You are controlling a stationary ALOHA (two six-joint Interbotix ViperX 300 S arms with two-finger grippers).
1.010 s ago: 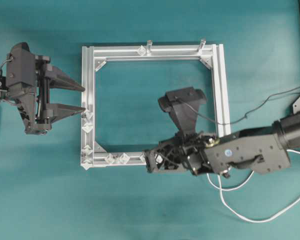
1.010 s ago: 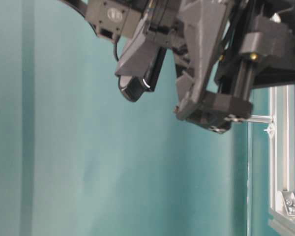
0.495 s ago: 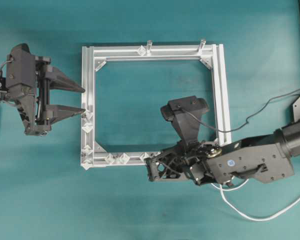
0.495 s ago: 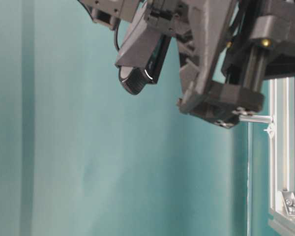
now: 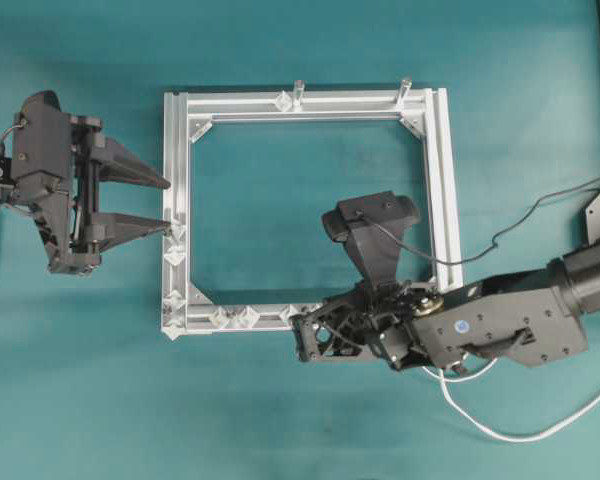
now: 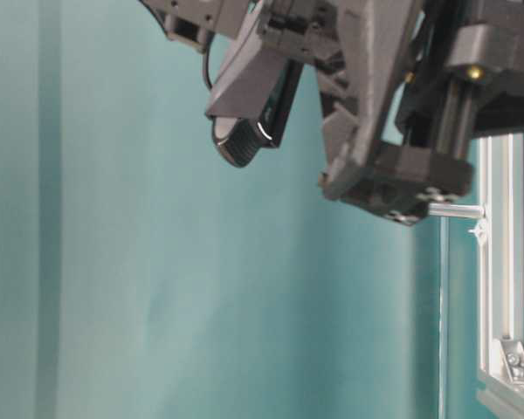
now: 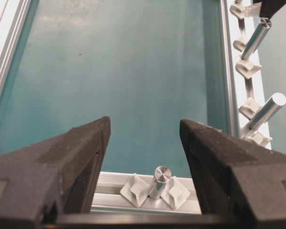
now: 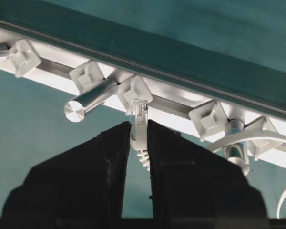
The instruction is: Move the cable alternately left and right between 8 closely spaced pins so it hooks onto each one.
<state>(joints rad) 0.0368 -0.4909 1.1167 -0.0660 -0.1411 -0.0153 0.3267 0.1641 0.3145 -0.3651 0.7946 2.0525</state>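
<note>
While its two black fingers press in from either side, the right pincer (image 8: 139, 131) clamps the small pale plug at the tip of the long thin white flexible cable (image 8: 138, 125), the clear plug end poking out towards 12 o'clock. That tip sits just under one of the tiny pale diamond-shaped pins (image 8: 134, 93) on the silver aluminium frame (image 8: 52, 67); whether the two touch cannot be told. A slim silver cylindrical post (image 8: 88, 101) juts out beside it at 9 o'clock, and more white cord curves past a second post at 3 o'clock. Seen from overhead, this pincer (image 5: 302, 338) is at the frame's 6 o'clock rail, and the cable (image 5: 510, 432) trails in loops over the teal worktop (image 5: 300, 420) towards 4 o'clock. The left pincer (image 5: 165, 203) hangs spread wide and empty at the frame's 9 o'clock rail, one fingertip close to the pins there.
</note>
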